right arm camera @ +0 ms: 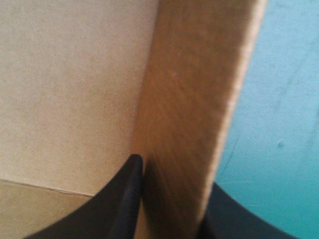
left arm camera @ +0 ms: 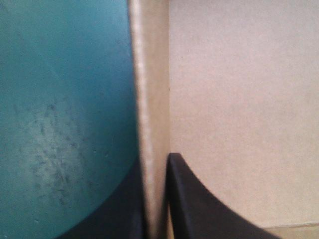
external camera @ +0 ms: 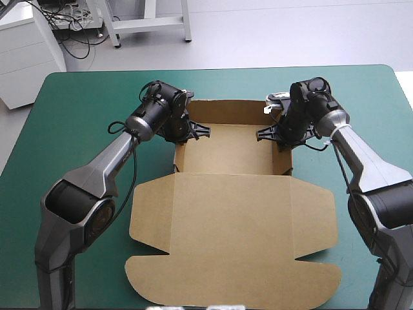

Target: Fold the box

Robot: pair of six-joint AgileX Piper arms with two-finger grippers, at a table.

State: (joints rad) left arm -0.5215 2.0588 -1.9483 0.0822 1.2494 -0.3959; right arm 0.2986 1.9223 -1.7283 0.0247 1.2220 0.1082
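The brown box (external camera: 226, 213) is lying in the middle of the table (external camera: 77, 97). Its far part is standing up as an open tray (external camera: 229, 152), while the broad lid panel (external camera: 232, 258) with its rounded flaps is lying flat on the teal-green cover, reaching toward the near edge. The far wall (external camera: 229, 104) and both side walls are standing upright.

The left gripper (external camera: 187, 129) is reaching in from the left and sitting over the left side wall (external camera: 178, 155), close to the tray's far left corner. In the left wrist view this gripper (left arm camera: 157, 169) is pinching that wall (left arm camera: 149, 99). Its black fingers are all but closed, one finger (left arm camera: 199, 209) inside the tray against the pale board and the other outside over the teal-green cover (left arm camera: 65, 99). The wall is running straight ahead from between them.

The right gripper (external camera: 274, 132) is coming in from the right and sitting over the right side wall (external camera: 284, 158), near the far right corner. In its own wrist view this gripper (right arm camera: 174, 174) is opening around the wall (right arm camera: 194, 99). The inner finger (right arm camera: 119, 199) is lying on the tray side and the outer one is showing only as a dark base beside the cover (right arm camera: 284, 99). The wall here is leaning slightly across the view. A faint line (right arm camera: 45, 186) beside the inner finger is probably the crease where two inner panels are meeting.
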